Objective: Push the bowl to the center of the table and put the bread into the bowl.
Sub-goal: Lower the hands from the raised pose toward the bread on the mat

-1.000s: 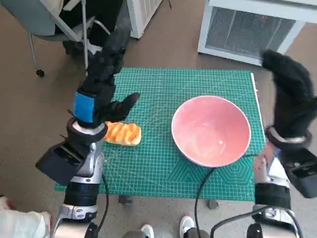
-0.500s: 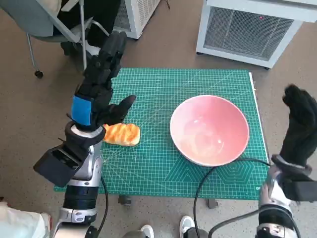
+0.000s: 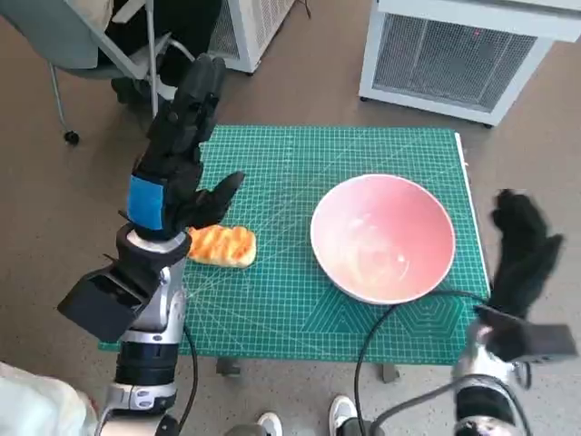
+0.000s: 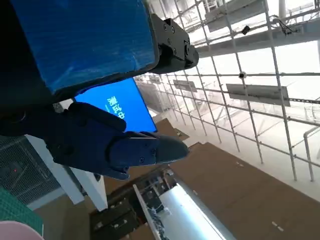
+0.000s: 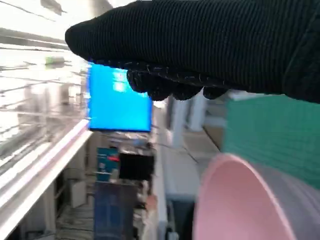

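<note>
Pink bowl [image 3: 383, 238] right of bench centre, empty; bread [image 3: 223, 245] outside; left hand [image 3: 177, 163] spread, empty; right hand [image 3: 520, 252] apparently empty.

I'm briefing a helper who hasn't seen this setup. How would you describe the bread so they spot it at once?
Start at the green cutting mat covering the small table. On its left part, just under the left robot hand, lies the bread. It is a small golden-orange, ridged loaf, unlike the big round pink bowl on the right.
</note>
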Motion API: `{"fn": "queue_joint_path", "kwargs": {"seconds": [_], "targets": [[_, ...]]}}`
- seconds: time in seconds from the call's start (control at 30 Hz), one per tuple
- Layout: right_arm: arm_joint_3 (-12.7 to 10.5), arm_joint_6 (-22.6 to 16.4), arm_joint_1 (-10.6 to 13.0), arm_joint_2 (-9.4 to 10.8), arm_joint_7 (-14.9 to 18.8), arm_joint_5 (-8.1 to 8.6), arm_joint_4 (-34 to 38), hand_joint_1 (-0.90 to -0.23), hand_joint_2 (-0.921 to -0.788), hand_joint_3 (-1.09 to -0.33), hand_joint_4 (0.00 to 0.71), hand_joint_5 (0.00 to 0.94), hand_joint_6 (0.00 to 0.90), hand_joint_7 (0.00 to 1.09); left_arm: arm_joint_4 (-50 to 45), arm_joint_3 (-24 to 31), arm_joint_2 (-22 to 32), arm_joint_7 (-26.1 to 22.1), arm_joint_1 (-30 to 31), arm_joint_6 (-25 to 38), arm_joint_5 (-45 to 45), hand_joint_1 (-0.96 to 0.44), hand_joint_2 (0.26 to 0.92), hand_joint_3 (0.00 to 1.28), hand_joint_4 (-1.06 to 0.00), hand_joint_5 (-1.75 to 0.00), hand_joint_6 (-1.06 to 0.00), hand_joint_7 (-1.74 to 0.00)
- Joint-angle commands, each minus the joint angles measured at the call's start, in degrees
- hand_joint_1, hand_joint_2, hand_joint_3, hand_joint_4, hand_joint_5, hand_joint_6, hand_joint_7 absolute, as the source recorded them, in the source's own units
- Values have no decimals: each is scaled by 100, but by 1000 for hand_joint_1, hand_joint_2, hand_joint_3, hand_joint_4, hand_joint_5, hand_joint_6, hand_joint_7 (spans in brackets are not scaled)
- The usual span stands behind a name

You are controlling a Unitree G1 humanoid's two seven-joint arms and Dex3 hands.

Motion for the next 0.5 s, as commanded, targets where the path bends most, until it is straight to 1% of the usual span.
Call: {"fn": "queue_joint_path", "kwargs": {"seconds": [0.03,0.1,0.13,0.23,0.33,0.5], "targets": [[-175,424,-215,79,386,311,532,-555,-921,-917,187,28,-1,472,-93,42,44,14,74,36,-26,-574,921,308,-170,0,-337,-9],[-222,568,-324,97,497,362,690,-560,-921,-901,181,22,-1,468,-101,46,54,8,80,38,-29,-573,921,307,-168,0,-338,-9],[-226,678,-402,106,499,360,769,-561,-921,-893,177,18,-1,464,-104,49,59,6,81,39,-29,-573,921,308,-167,0,-338,-9],[-241,850,-537,131,483,355,886,-557,-921,-880,176,14,4,465,-115,56,82,-6,89,48,-34,-572,921,307,-166,0,-338,-8],[-240,1045,-738,220,366,320,961,-546,-921,-877,183,16,21,478,-132,66,113,-26,100,78,-59,-572,921,308,-170,-2,-338,-8],[-226,1260,-997,296,173,239,1040,-539,-921,-875,195,19,38,494,-152,82,155,-38,118,100,-62,-568,921,309,-175,-4,-339,-8]]}}
